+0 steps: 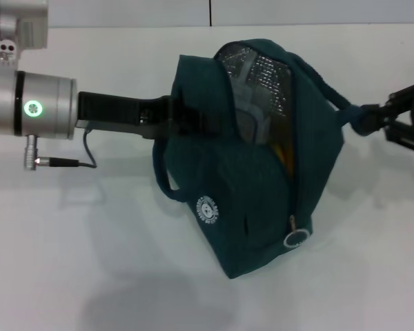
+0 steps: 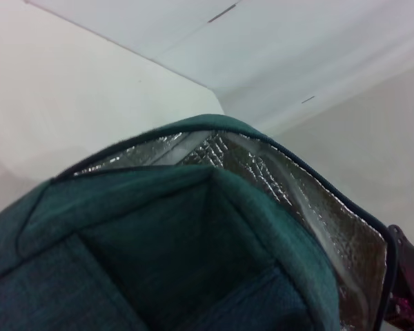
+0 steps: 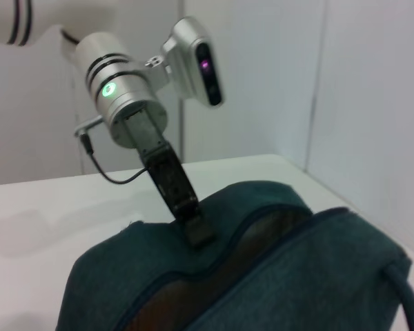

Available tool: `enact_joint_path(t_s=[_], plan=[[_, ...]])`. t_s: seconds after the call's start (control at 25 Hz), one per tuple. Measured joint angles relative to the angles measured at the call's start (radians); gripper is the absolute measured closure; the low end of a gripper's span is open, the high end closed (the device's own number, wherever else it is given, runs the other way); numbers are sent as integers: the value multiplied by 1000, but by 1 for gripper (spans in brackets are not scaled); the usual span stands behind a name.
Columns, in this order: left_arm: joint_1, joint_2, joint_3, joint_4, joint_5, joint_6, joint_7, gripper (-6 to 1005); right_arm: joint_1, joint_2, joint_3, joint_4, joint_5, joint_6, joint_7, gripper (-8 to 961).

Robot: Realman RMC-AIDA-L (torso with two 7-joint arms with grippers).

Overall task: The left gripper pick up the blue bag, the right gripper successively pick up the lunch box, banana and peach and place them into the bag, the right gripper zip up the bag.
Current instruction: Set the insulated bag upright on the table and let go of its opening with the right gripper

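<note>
The left gripper [image 1: 181, 117] clamps the blue bag's [image 1: 255, 207] left edge at table centre; the right gripper [image 1: 372, 118] grips its handle [image 1: 331, 96]. Packing looks finished; next, reach the zip pull [image 1: 296, 238].

- We see the blue bag [image 1: 252, 172] resting on the white surface, tilted, its zip mostly open, exposing silver foil lining.
- The metal ring zip pull [image 1: 294, 238] hangs at its lower corner.
- A sliver of the banana [image 1: 283, 153] shows inside the opening.
- Lunch box and peach: not discernible.
</note>
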Motion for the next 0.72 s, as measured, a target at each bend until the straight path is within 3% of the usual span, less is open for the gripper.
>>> enact_joint_path(t_s=[0.36,0.72], plan=[[-34,-17,2,-72,-11,-48,22,967,-29,2,114,-78,-2,-62,1,836],[-33,-19,5,-123,-52,-59,53,967,-21,3,90,-16,-3,-82,-1,812]])
